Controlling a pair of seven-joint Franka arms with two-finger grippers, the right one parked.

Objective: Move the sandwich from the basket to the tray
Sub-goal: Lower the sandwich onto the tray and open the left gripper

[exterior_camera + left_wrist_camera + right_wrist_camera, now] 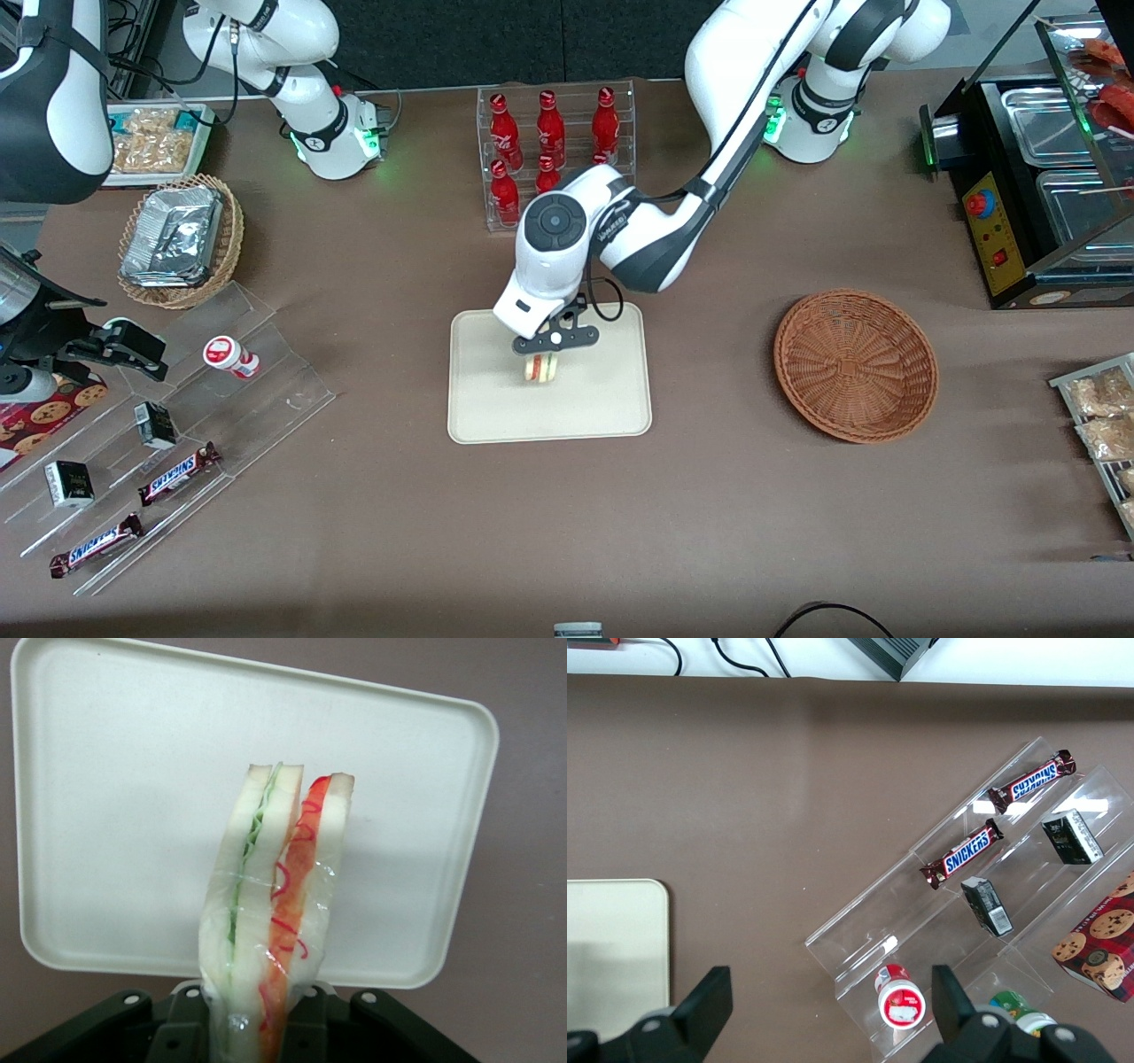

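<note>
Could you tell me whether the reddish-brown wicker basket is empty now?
Empty: the basket shows only bare weave, while the gripper holds the sandwich over the tray.

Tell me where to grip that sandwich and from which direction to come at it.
Grip the sandwich across its two flat bread faces, coming from above. It stands on edge over the tray, so those faces sit parallel and suit the fingers. The gripper already holds it this way.
</note>
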